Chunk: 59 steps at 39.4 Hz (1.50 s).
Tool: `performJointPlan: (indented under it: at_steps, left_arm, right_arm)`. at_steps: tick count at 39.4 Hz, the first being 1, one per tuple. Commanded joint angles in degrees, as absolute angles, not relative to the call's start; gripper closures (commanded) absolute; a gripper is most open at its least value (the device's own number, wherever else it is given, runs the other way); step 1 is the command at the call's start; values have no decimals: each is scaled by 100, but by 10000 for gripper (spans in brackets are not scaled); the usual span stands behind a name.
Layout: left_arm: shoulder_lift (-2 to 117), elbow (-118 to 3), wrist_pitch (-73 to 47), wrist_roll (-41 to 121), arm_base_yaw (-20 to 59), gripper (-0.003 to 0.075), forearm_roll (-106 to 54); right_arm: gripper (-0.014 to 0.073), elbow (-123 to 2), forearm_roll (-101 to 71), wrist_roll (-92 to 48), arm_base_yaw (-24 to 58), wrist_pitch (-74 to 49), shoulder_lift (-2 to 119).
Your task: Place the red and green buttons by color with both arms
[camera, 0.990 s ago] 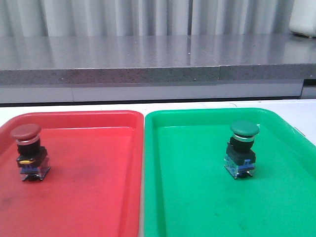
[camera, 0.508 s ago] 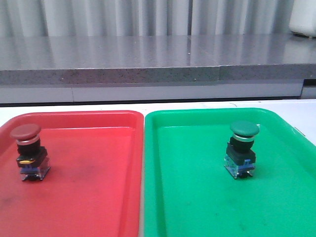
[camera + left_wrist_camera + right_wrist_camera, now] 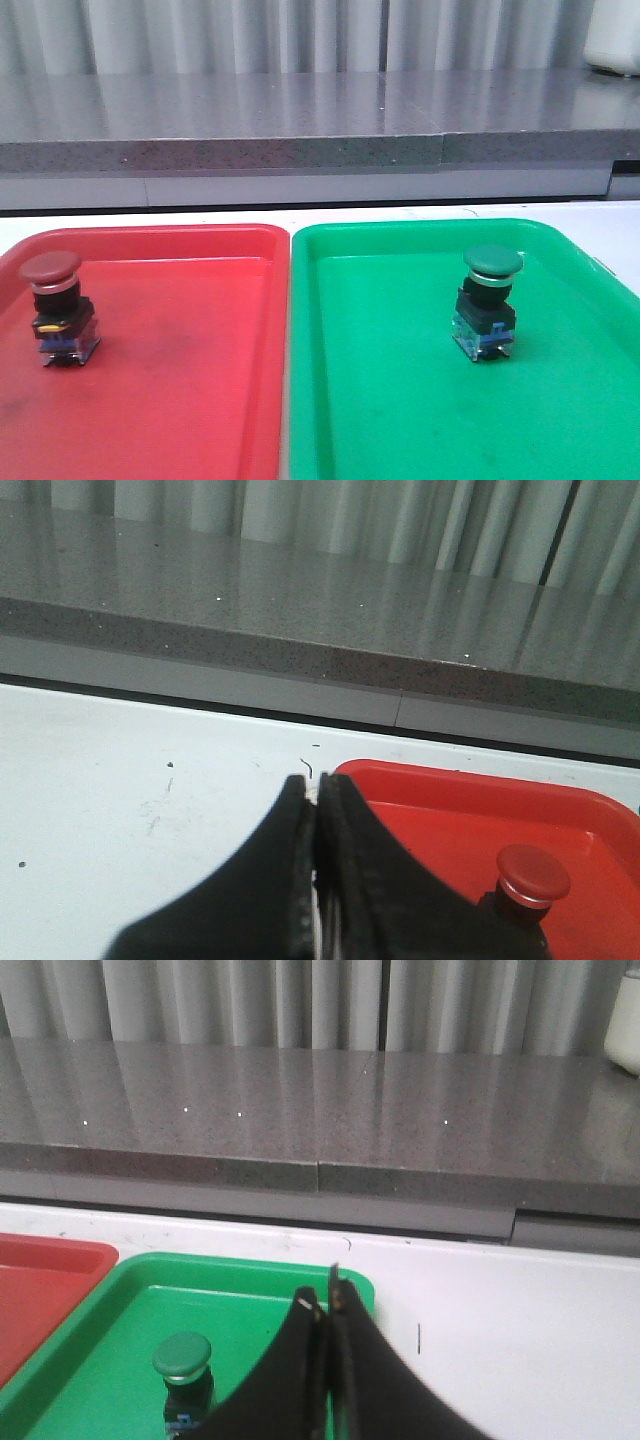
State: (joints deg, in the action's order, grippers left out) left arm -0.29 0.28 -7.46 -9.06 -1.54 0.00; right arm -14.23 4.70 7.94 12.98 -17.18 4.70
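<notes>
While both grippers, left gripper (image 3: 316, 800) and right gripper (image 3: 328, 1305), sit closed and empty, red button (image 3: 57, 310) stands upright on the left, green button (image 3: 489, 303) on the right.

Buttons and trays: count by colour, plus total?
Red button: 1
Green button: 1
Red tray: 1
Green tray: 1
Total: 4 things, 2 red and 2 green. Each button stands upright in the tray of its own colour.

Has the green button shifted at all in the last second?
No. The green button and its green tray have both stayed put, judged against the grey counter seam behind them; only the camera view has moved a touch.
</notes>
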Motion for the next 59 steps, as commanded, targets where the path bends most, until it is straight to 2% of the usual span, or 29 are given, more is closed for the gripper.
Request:
performJointPlan:
  at_steps: [1,8,17,59]
  left_arm:
    - [-128,164,-245,-962,-161,740,-70]
    - [-128,164,-245,-962,-161,740,-70]
    - [-118,164,-245,-962,-161,740,-70]
    - [-118,164,-245,-962,-161,740,-70]
  right_arm:
    - [718,-1205,597,524,1225,-1084,414]
    - [718,-326,541,304,659,-740,-177]
    - [718,122,296,304,76,-596,-129]
    - [718,122,296,304,68,-620,-129]
